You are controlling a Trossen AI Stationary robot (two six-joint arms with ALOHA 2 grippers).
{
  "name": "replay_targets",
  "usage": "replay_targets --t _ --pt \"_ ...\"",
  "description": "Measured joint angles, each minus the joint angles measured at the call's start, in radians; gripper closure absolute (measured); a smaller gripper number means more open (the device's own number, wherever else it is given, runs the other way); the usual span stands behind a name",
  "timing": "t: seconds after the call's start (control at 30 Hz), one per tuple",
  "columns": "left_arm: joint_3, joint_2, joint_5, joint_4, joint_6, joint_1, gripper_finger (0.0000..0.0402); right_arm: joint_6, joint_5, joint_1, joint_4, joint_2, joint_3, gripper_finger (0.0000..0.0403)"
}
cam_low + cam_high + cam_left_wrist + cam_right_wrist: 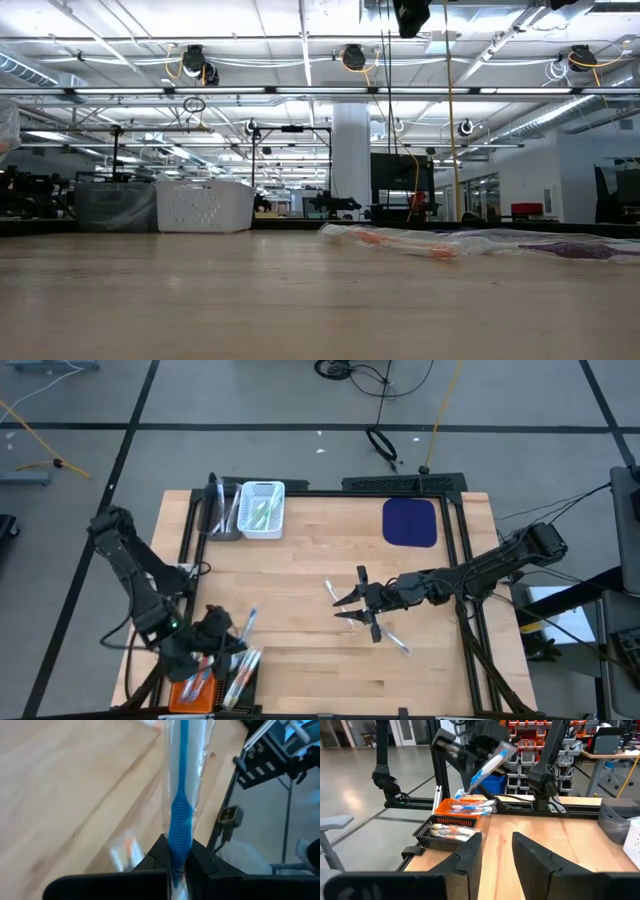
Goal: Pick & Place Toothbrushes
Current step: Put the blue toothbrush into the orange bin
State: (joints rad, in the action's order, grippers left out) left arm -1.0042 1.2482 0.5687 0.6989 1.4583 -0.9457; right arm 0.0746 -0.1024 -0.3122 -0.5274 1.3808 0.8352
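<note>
Left tool (177,865) clamps unlabelled blue toothbrush (181,820).

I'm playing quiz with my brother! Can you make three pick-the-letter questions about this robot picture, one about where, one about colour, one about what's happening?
1. Where is the white basket?
A. At the table's far edge, left of the middle
B. On the dark blue mat
C. On the floor

2. What colour is the toothbrush in the left gripper?
A. Green
B. Blue
C. Pink

3. What is the right gripper doing?
A. Squeezing a basket
B. Holding a cable
C. Open, holding nothing

Answers:
1 A, the high view shows it at the far edge, beside a grey basket.
2 B, the left wrist view shows a blue handle in clear wrap.
3 C, the right wrist view shows bare table between its fingers.
</note>
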Motion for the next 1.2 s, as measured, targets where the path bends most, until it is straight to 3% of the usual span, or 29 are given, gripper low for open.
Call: replay_targets --t 0.33,0.5,0.87,1.2 --pt "0.0 0.02 0.065 0.201 0.409 -0.208 0.0389 0.0 0.0 0.0 0.01 0.0 0.0 0.0309" --pt "0.0 0.052 0.068 0.215 0.549 -0.301 0.039 0.0 0.0 0.0 0.017 0.0 0.0 0.0309" --pt "0.0 0.068 0.039 0.329 0.746 -0.461 0.039 0.022 0.0 0.0 0.032 0.0 0.0 0.031" --pt "0.0 0.129 -0.023 0.355 0.859 -0.535 0.039 0.026 0.0 0.0 0.032 0.0 0.0 0.031"
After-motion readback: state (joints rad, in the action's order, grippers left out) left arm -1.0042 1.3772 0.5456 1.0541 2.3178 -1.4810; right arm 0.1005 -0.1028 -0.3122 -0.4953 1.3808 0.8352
